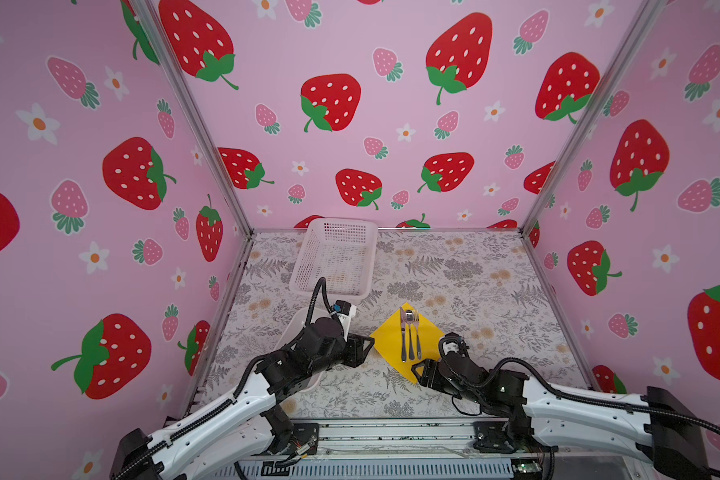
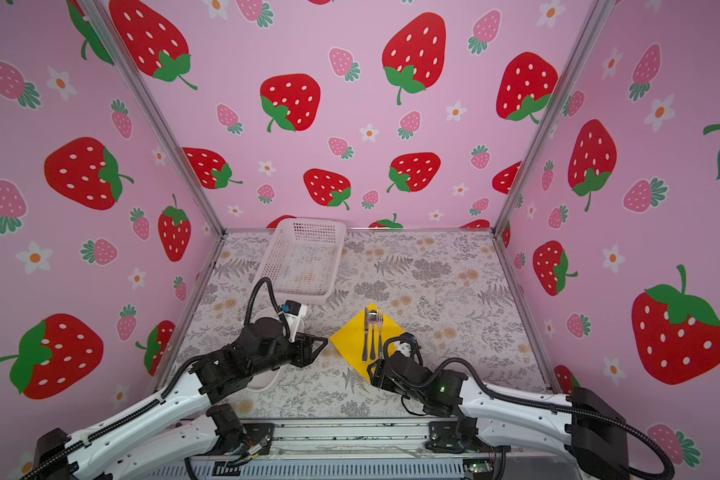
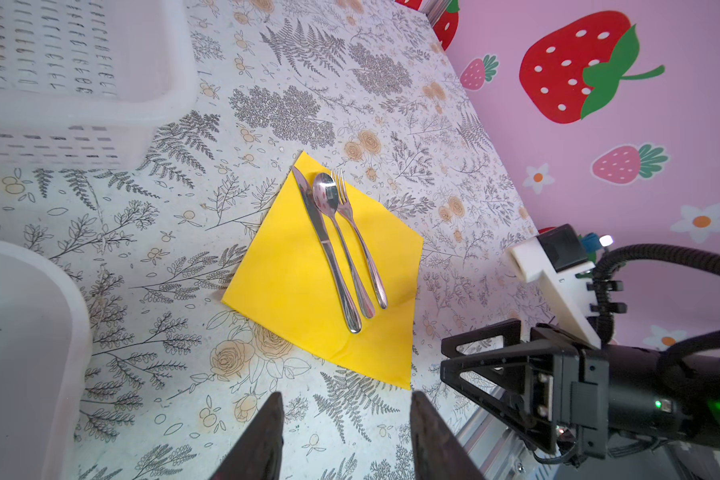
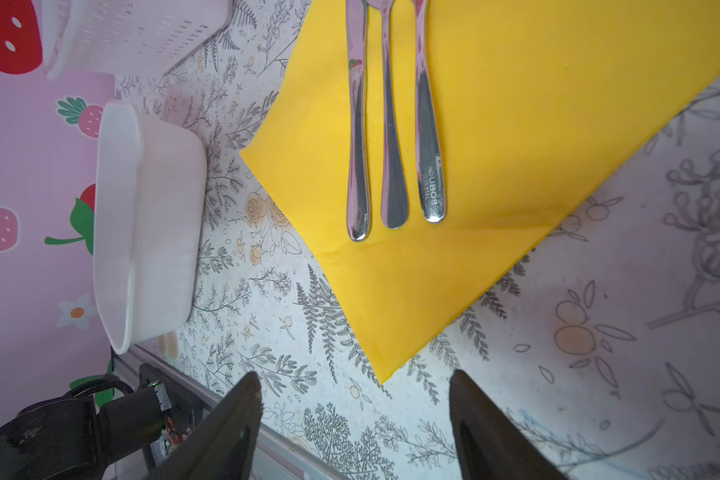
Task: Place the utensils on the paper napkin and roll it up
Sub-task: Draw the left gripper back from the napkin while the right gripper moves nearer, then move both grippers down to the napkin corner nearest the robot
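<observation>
Yellow paper napkin point(image 1: 387, 336) lies flat on the floral table point(image 1: 474, 282), set diamond-wise. Knife point(image 4: 358, 158), spoon point(image 4: 393, 166) and fork point(image 4: 431, 158) rest on it side by side, heads to 12 o'clock, handles to 6. Left gripper point(image 3: 347, 399) is near the 9 o'clock corner, jaws parted, empty. Right gripper point(image 4: 354, 374) is near the 6 o'clock corner, jaws wide, empty. White perforated basket point(image 1: 308, 259) at 11 o'clock of napkin; white tray point(image 4: 150, 232) at 8.
</observation>
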Controlling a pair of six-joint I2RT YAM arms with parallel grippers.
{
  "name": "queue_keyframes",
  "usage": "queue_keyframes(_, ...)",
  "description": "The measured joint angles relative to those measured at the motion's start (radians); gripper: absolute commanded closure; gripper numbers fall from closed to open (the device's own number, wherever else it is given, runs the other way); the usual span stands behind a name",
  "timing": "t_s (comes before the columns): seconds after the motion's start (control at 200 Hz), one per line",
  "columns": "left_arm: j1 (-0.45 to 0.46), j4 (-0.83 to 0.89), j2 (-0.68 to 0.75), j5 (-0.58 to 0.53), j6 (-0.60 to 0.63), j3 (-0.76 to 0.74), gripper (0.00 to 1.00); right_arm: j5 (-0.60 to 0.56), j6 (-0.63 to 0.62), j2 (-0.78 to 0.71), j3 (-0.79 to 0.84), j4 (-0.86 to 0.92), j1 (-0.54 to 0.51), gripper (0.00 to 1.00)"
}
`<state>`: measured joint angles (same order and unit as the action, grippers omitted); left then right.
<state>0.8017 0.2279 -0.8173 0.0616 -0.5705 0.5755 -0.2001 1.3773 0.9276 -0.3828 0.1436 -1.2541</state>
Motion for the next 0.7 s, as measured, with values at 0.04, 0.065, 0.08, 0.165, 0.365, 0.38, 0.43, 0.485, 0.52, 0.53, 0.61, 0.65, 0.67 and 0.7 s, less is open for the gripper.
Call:
queue_keyframes(0.04, 0.0, -0.021, 0.012, 0.007, 0.012, -0.018, 0.49, 0.0, 0.006, 0.0, 0.008, -0.009, -0.001, 0.27)
queue_keyframes(0.065, 0.0, -0.04, 0.021, 0.013, 0.02, -0.032, 0.49, 0.001, 0.01, 0.0, 0.014, -0.013, -0.001, 0.27)
queue_keyframes(0.08, 0.0, -0.048, 0.024, 0.02, 0.027, -0.04, 0.48, 0.002, 0.011, 0.0, 0.018, -0.016, -0.001, 0.27)
queue_keyframes(0.165, 0.002, -0.124, 0.054, 0.06, 0.063, -0.107, 0.45, 0.007, 0.018, 0.0, 0.036, -0.023, -0.004, 0.26)
queue_keyframes(0.365, 0.017, -0.225, 0.101, 0.088, 0.156, -0.205, 0.34, 0.011, 0.033, 0.005, 0.041, -0.03, -0.021, 0.26)
queue_keyframes(0.38, 0.019, -0.232, 0.1, 0.089, 0.164, -0.207, 0.33, 0.011, 0.035, 0.005, 0.041, -0.031, -0.021, 0.26)
queue_keyframes(0.43, 0.026, -0.254, 0.092, 0.097, 0.185, -0.207, 0.3, 0.011, 0.04, 0.005, 0.044, -0.035, -0.022, 0.26)
queue_keyframes(0.485, 0.035, -0.281, 0.072, 0.103, 0.205, -0.207, 0.25, 0.011, 0.044, 0.006, 0.052, -0.04, -0.022, 0.25)
queue_keyframes(0.52, 0.043, -0.297, 0.053, 0.107, 0.22, -0.207, 0.24, 0.011, 0.045, 0.006, 0.056, -0.042, -0.022, 0.25)
queue_keyframes(0.53, 0.045, -0.3, 0.049, 0.108, 0.22, -0.207, 0.24, 0.011, 0.047, 0.005, 0.057, -0.042, -0.022, 0.25)
queue_keyframes(0.61, 0.071, -0.32, -0.003, 0.116, 0.258, -0.207, 0.24, 0.01, 0.052, 0.005, 0.063, -0.045, -0.022, 0.25)
queue_keyframes(0.65, 0.084, -0.328, -0.025, 0.122, 0.275, -0.207, 0.24, 0.008, 0.056, 0.005, 0.063, -0.045, -0.022, 0.25)
queue_keyframes(0.67, 0.09, -0.334, -0.035, 0.124, 0.283, -0.207, 0.24, 0.006, 0.059, 0.005, 0.063, -0.046, -0.022, 0.25)
queue_keyframes(0.7, 0.098, -0.341, -0.047, 0.127, 0.297, -0.207, 0.24, 0.005, 0.062, 0.005, 0.063, -0.046, -0.022, 0.25)
